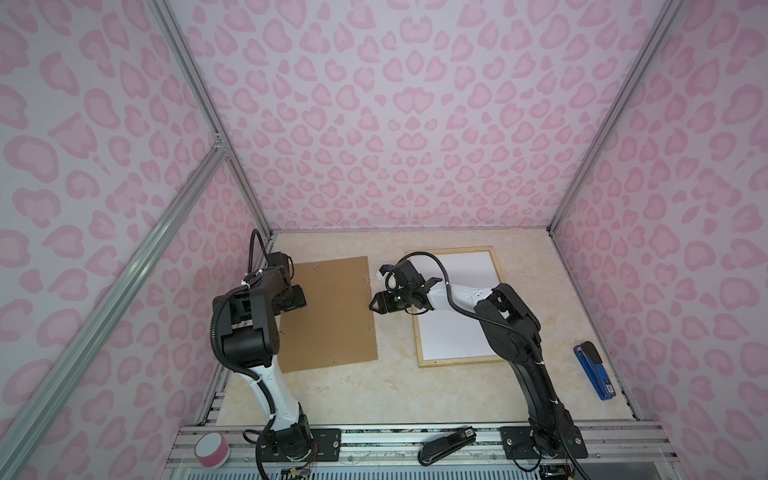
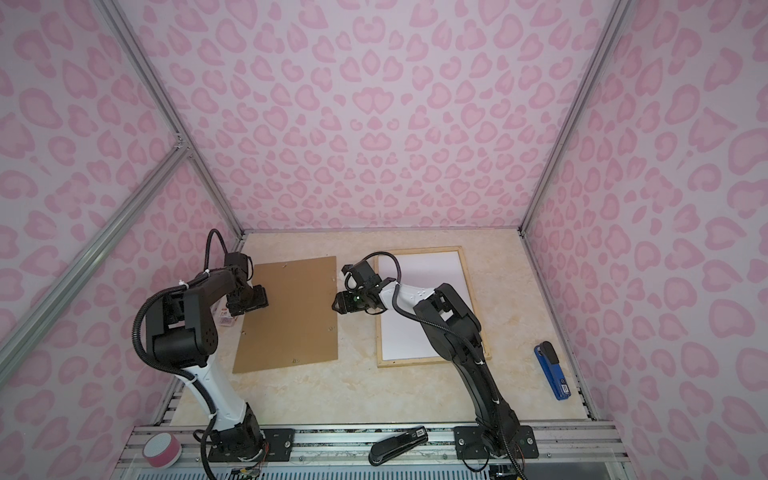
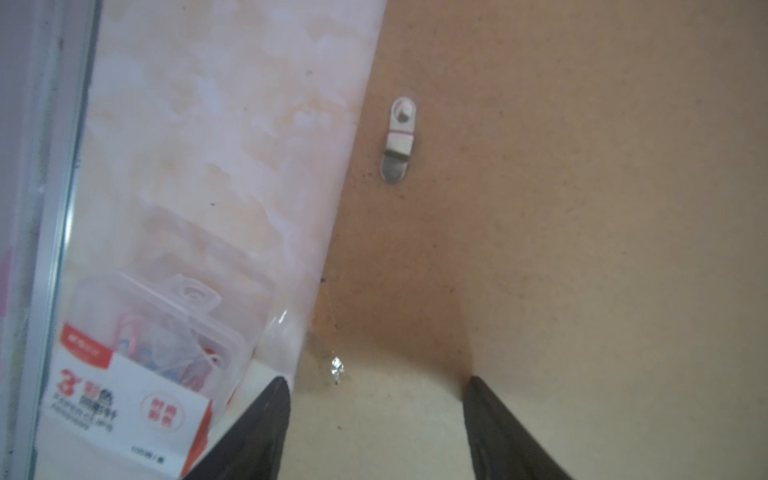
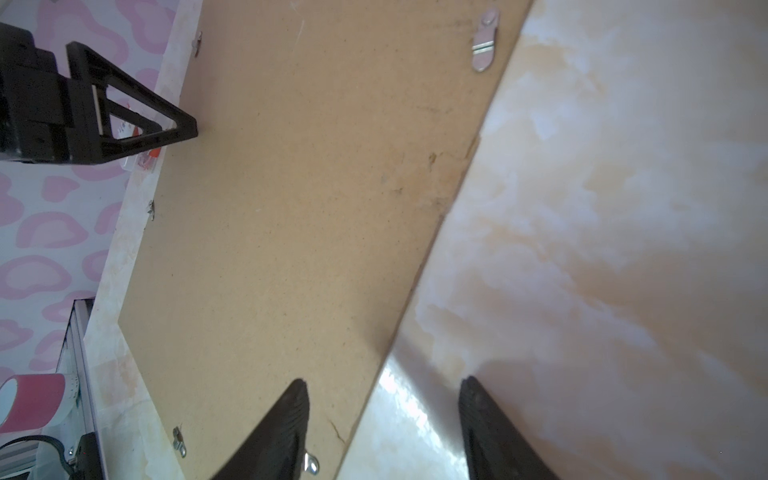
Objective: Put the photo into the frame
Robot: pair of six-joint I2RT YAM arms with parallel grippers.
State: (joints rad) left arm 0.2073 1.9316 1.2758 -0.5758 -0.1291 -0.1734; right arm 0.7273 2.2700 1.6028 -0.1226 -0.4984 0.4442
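Observation:
The frame (image 1: pixel 424 332) of pale wood lies flat at the right of the table. The photo (image 1: pixel 461 282) fills it, plain white back up, partly under my right arm. The brown backing board (image 1: pixel 332 316) lies flat to its left. My left gripper (image 1: pixel 297 300) (image 3: pixel 376 380) hangs open over the board's left edge, with nothing between its fingers. My right gripper (image 1: pixel 371 306) (image 4: pixel 384 380) is open too. It reaches across to the board's right edge, one fingertip above the board and one above the bare table.
Small metal turn clips (image 3: pixel 399 139) sit along the board's edges. A clear box of paper clips (image 3: pixel 137 365) lies left of the board by the wall. A blue stapler (image 1: pixel 592 370) lies at the far right. A black stapler (image 1: pixel 446 446) and a pink tape roll (image 1: pixel 212 451) rest on the front rail.

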